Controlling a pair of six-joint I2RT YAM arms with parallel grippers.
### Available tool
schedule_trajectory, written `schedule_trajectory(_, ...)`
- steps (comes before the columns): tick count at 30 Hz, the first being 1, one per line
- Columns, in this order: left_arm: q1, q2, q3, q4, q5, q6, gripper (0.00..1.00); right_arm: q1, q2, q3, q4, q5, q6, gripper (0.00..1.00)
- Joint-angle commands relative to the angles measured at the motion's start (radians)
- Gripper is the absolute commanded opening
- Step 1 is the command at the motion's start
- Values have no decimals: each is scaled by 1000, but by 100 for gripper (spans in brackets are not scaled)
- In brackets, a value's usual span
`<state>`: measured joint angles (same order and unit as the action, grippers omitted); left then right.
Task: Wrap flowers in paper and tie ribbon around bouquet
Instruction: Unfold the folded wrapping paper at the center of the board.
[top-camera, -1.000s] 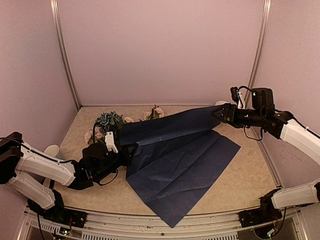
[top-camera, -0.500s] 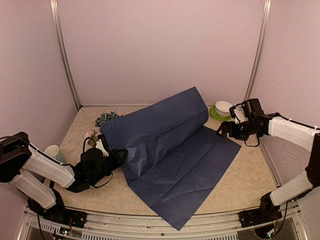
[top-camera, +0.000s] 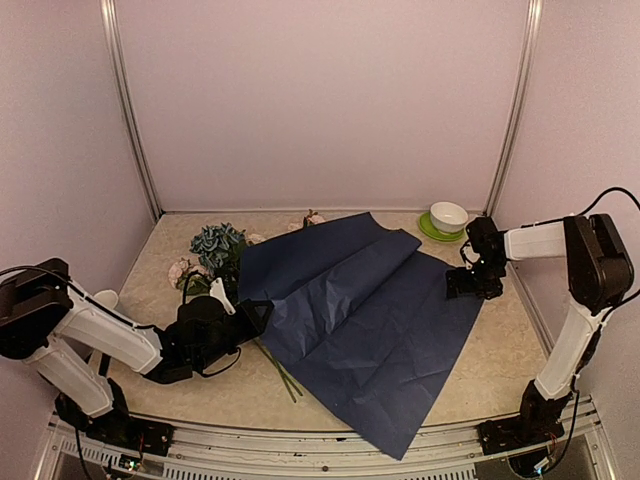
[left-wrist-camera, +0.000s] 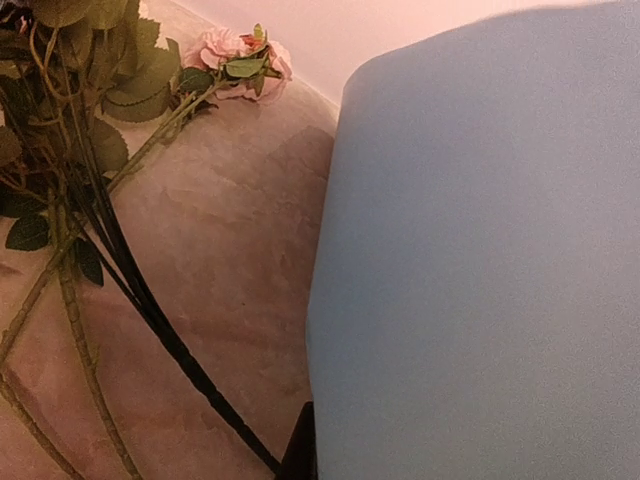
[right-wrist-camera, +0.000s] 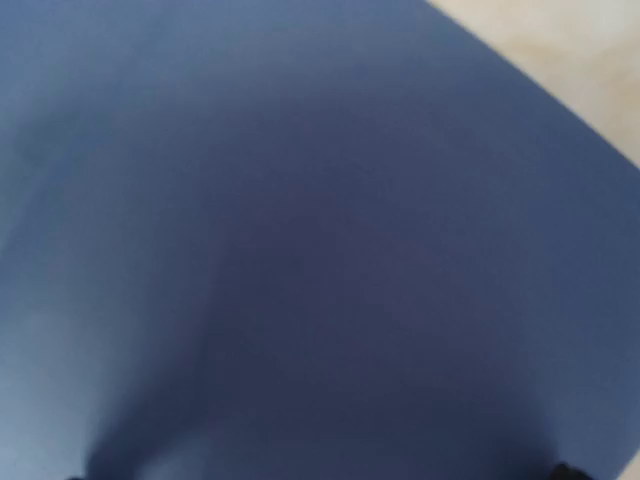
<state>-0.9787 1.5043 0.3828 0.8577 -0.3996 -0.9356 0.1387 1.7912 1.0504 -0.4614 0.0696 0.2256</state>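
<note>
Laying-out step, by judgement: holds the paper (top-camera: 370, 330), dark side up mid-worktop (top-camera: 500, 365), at 9 o'clock in clenched left gripper (top-camera: 250, 313), right gripper (top-camera: 465, 288) released at 3 o'clock; next calls for shifting flowers (top-camera: 215, 250), at 10 o'clock, onto it.

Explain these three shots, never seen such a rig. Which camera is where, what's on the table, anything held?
A left arm and a right arm are bolted at the table's near edge. The wide picture looks down from above and behind them; the other two come from a camera on each wrist. On the table lie a big sheet of blue paper, a bunch of flowers at its left, and a white bowl on a green saucer at the back right. The left pincer is shut on the paper's left edge. The right pincer stands open over the right edge, holding nothing.
</note>
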Motion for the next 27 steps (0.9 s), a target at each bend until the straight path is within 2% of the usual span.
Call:
schedule_trajectory(1,8,43,13,22,11,-6,0,-34,63,17,17,99,5,98)
schedule_trajectory(4,1,69,34,2,28,-15,0,-45,90,6,17,113,7,96)
schedule_trajectory(8,-13,99,55,5,42,-8,0,-100,42,-44,38,204,23,96)
schedule_trajectory(11,-13,130,80,35,85,25,0,-160,-5,-88,64,178,29,96)
schedule_trajectory(14,5,185,109,61,177,31,7,-186,-21,-111,80,165,33,96)
schedule_trajectory(16,11,193,88,104,202,20,16,-187,-17,-108,73,165,32,96)
schedule_trajectory(20,14,152,6,183,176,4,44,-186,-34,-104,62,180,37,97)
schedule_trajectory(24,16,86,-18,127,140,28,66,-186,-104,-90,51,223,43,98)
schedule_trajectory(27,10,6,-45,68,91,53,76,-186,-156,-68,28,241,38,98)
